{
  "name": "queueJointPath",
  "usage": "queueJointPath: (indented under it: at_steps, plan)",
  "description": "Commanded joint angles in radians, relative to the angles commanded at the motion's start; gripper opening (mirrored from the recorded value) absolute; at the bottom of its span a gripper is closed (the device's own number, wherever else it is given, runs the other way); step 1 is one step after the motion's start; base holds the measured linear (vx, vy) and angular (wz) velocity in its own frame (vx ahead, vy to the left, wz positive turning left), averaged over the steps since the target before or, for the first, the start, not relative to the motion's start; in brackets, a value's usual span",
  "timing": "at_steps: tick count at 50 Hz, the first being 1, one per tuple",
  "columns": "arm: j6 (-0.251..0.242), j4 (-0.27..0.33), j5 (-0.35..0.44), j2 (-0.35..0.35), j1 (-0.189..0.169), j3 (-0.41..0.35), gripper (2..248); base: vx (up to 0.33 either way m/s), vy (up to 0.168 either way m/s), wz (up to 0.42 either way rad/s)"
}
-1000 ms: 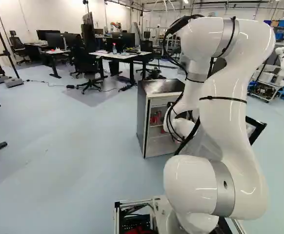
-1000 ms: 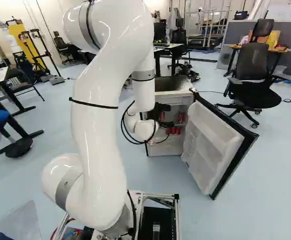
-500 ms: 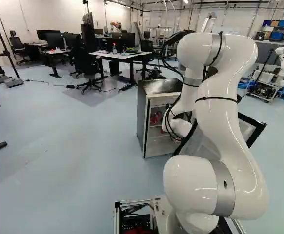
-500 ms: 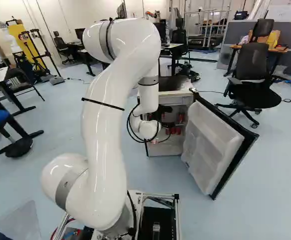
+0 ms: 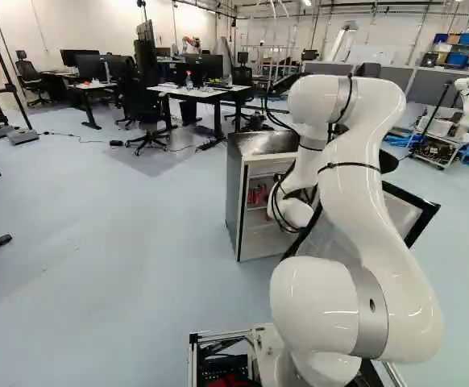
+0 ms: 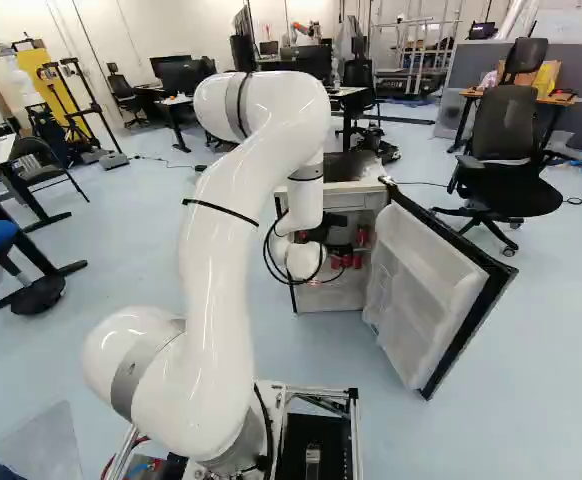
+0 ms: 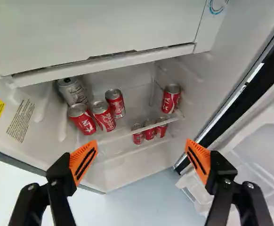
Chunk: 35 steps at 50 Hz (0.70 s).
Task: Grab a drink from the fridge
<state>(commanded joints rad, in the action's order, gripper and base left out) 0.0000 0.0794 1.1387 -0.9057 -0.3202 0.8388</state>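
Wrist view: the gripper (image 7: 141, 161) stands wide open with nothing between its fingers, pointed into the fridge (image 5: 234, 197), where the drinks sit beyond its tips. A silver can (image 7: 73, 92) and three red cans (image 7: 103, 116) crowd one end of the upper shelf (image 7: 141, 130), while a lone red can (image 7: 170, 98) stands near the wall on the door's side; three more, the lower cans (image 7: 149, 132), show beneath the shelf's front edge. The likeliest trouble, I'd judge, is the spread itself: driven in this wide, one finger could catch the fridge's side wall or the open door (image 6: 421, 290) before reaching any can. Going for the crowd, a fingertip could wedge against a neighbour and tip it; going for the lone can, there may be little room on its wall side. Coming in too high risks scraping the freezer compartment (image 7: 94, 35), too low the shelf's edge. The white arm (image 6: 216, 260) also reaches in past the door, so a sideways swing could bump it. As for stuff and shape, the cans are smooth, shiny metal cylinders with narrowed necks, probably inclined to slide or turn if pinched off centre. The orange pads (image 7: 83, 162) taper towards their tips and are cut with dark slots; they look rubbery and may give a little. The shelf seems clear and slick, the liner is moulded white plastic with ribbed sides, and the door's inside is formed into shallow bins.
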Motion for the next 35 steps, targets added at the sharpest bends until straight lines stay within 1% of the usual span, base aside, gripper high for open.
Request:
queueJointPath:
  at_steps: [18, 35]
  plan:
    - [0.0, 0.0, 0.052, -0.08, 0.007, 0.074, 247, 0.0, 0.0, 0.0]
    - [0.0, 0.0, 0.11, -0.146, 0.002, 0.129, 247, 0.0, 0.0, 0.0]
